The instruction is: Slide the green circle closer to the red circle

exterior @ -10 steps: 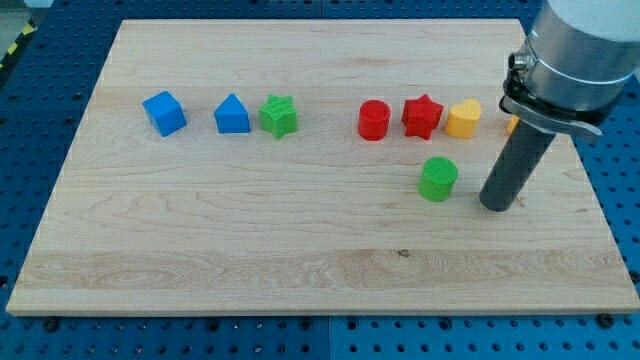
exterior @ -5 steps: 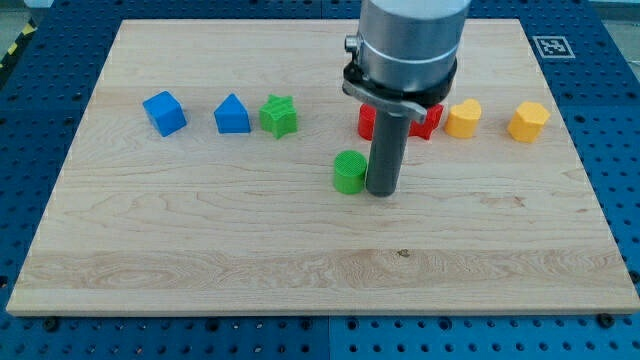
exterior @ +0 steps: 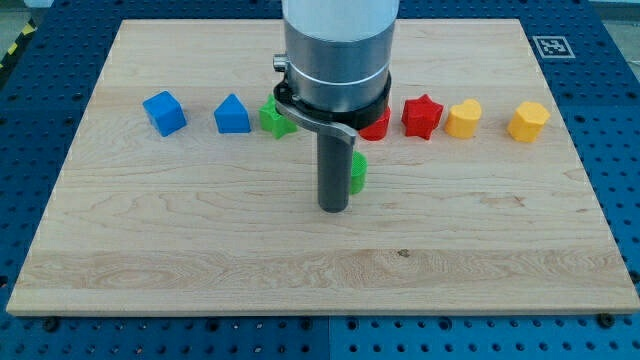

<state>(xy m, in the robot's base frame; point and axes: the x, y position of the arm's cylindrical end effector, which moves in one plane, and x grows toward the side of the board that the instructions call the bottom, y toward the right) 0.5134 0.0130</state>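
Note:
The green circle (exterior: pixel 357 172) lies near the board's middle, mostly hidden behind my rod; only its right edge shows. My tip (exterior: pixel 333 208) rests on the board just left of and below it, touching or nearly touching. The red circle (exterior: pixel 379 124) sits above the green circle, largely covered by the arm's body, with only its right part showing.
A row of blocks runs across the upper board: a blue cube (exterior: pixel 164 112), a blue block (exterior: pixel 231 114), a green star (exterior: pixel 272 118) partly behind the arm, a red star (exterior: pixel 421 115), a yellow heart (exterior: pixel 462 118), a yellow block (exterior: pixel 528 121).
My rod swept from the view's right to the left, pushing the green circle leftward to below the red circle. It has since passed over to the circle's left side.

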